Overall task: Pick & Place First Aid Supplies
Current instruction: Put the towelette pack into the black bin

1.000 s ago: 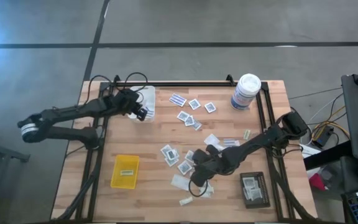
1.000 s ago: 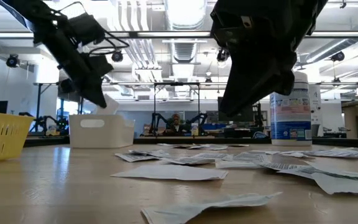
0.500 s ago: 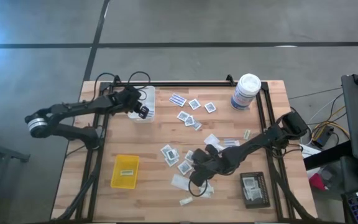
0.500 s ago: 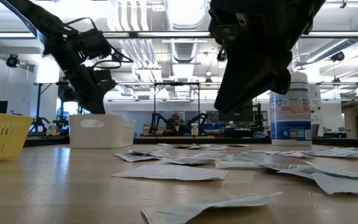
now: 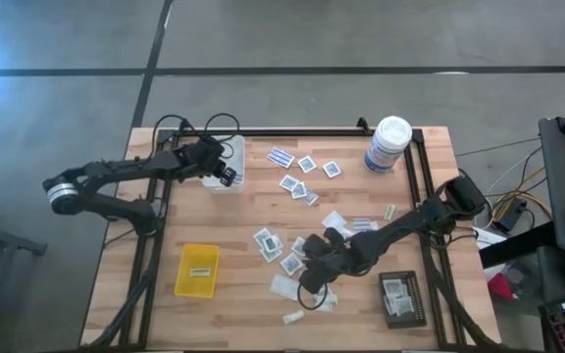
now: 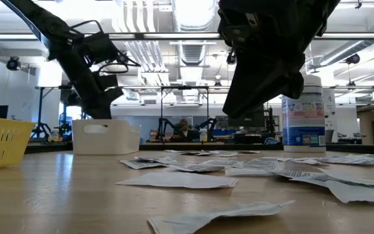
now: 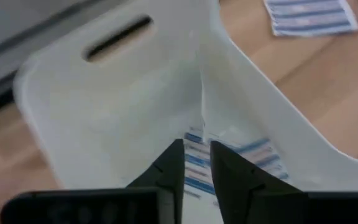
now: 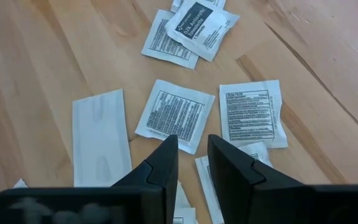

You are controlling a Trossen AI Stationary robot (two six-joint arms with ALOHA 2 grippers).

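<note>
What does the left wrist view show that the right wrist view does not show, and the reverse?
Only the left wrist view shows the white tray with its handle slot, a blue-and-white striped packet lying inside it below the left gripper, and another striped packet on the table outside. Only the right wrist view shows white square packets with printed text, a long plain white strip, and the right gripper above them. Both show the wooden table and a narrow gap between the gripper's fingers.

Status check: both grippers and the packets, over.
Left gripper open over white plastic tray, blue-striped strip packet inside. Right gripper open, empty, above white square packets. Nothing blocking.
</note>
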